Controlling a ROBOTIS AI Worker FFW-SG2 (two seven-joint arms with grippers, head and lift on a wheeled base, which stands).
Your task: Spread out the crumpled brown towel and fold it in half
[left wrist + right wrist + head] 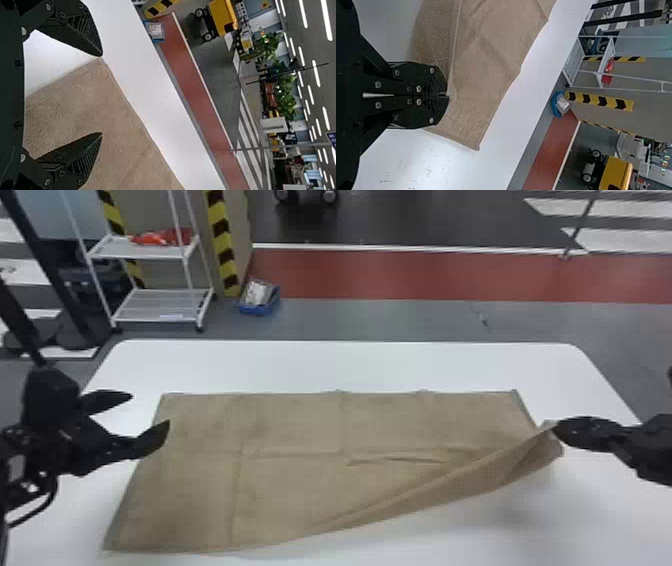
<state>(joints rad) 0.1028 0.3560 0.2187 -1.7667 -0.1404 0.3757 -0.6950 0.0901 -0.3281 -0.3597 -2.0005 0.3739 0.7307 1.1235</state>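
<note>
The brown towel lay mostly spread, fold outstanding. Left gripper, nine o'clock, gaped empty; right gripper, three o'clock, pinched towel edge (fingers closed).

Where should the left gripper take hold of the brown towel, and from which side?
Probably the near left corner of the towel, from its outer left side, one finger sliding beneath: it appears flat with its edges exposed, and the right gripper pinches the lifted near right part.
</note>
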